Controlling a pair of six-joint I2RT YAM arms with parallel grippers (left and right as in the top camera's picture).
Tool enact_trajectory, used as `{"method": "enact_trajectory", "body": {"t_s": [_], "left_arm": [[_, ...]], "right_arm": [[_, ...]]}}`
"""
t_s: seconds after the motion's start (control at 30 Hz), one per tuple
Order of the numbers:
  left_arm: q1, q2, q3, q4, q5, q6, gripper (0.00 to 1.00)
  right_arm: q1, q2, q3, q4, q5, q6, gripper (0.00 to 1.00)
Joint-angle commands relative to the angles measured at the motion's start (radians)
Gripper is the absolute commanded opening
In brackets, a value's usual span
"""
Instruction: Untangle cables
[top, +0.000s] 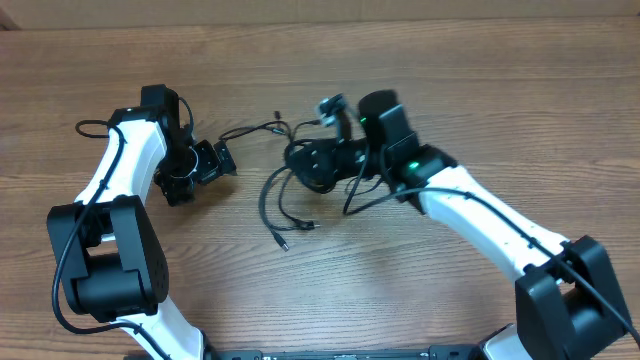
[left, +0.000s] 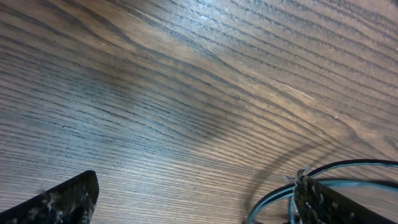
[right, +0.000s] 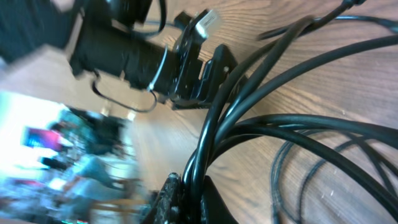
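The cables (top: 300, 170) hang as a tangle of thin black cords over mid-table, and loose ends with small plugs (top: 283, 243) trail toward the front. My right gripper (top: 322, 160) holds up the tangle. In the right wrist view this gripper (right: 191, 186) is shut on a bunch of cables (right: 298, 124) that fan out to the right. My left gripper (top: 215, 162) stands open just left of the tangle. In the left wrist view its fingers (left: 68, 199) are wide apart over bare wood, and a thin dark cord (left: 354, 165) curves past the right finger.
The wooden table (top: 450, 80) stretches around both arms. One thin strand (top: 250, 130) runs from the tangle toward the left gripper. The left arm's wrist (right: 130, 56) shows close behind the cables in the right wrist view.
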Motion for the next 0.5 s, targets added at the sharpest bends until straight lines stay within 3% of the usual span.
{"method": "enact_trajectory", "body": {"t_s": [0.0, 0.2, 0.47], "left_arm": [[-0.003, 0.003, 0.012, 0.001, -0.009, -0.005, 1.0], [-0.003, 0.003, 0.012, 0.002, -0.009, -0.005, 1.0], [-0.003, 0.003, 0.012, 0.001, -0.009, -0.005, 1.0]], "right_arm": [[-0.101, -0.008, 0.014, -0.023, -0.159, 0.25, 0.04], [-0.124, -0.008, 0.014, -0.04, -0.163, 0.288, 0.04], [-0.124, -0.008, 0.014, -0.053, -0.008, 0.494, 0.04]]}}
